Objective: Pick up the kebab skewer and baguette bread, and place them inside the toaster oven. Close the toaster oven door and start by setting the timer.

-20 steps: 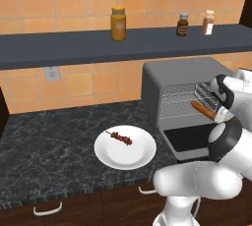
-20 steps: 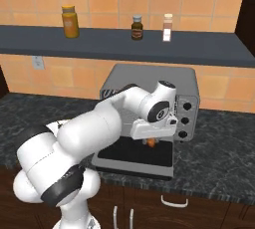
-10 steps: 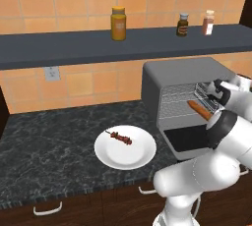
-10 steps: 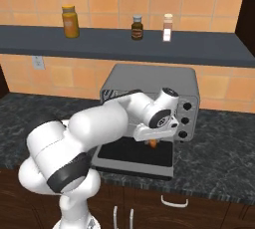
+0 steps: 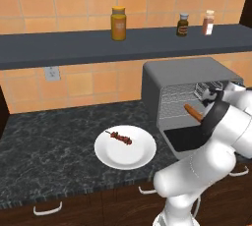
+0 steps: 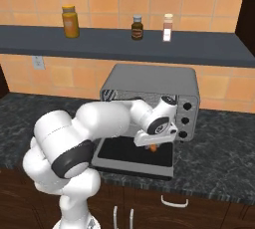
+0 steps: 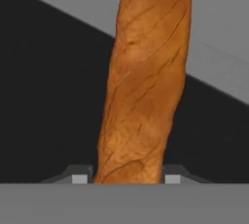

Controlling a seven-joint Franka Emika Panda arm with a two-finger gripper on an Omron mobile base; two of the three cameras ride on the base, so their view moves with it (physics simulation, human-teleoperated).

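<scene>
My gripper [image 7: 127, 179] is clamped on the baguette [image 7: 146, 72], its two fingertips pressing the loaf's sides at the near end, and the loaf runs away from my hand along the hand view. In the left base view the baguette [image 5: 193, 113] slants at the mouth of the toaster oven [image 5: 182, 75], in front of the wire rack and above the open door [image 5: 183, 139], which lies folded down flat with its dark glass up. From the right base view my arm crosses in front of the oven [image 6: 152, 81], and a bit of the orange loaf [image 6: 153, 148] shows under my hand over the door [image 6: 130, 152]. The skewer [image 5: 119, 137] lies on a white plate [image 5: 125, 147] on the dark counter [image 5: 49, 156], left of the oven and well apart from it.
</scene>
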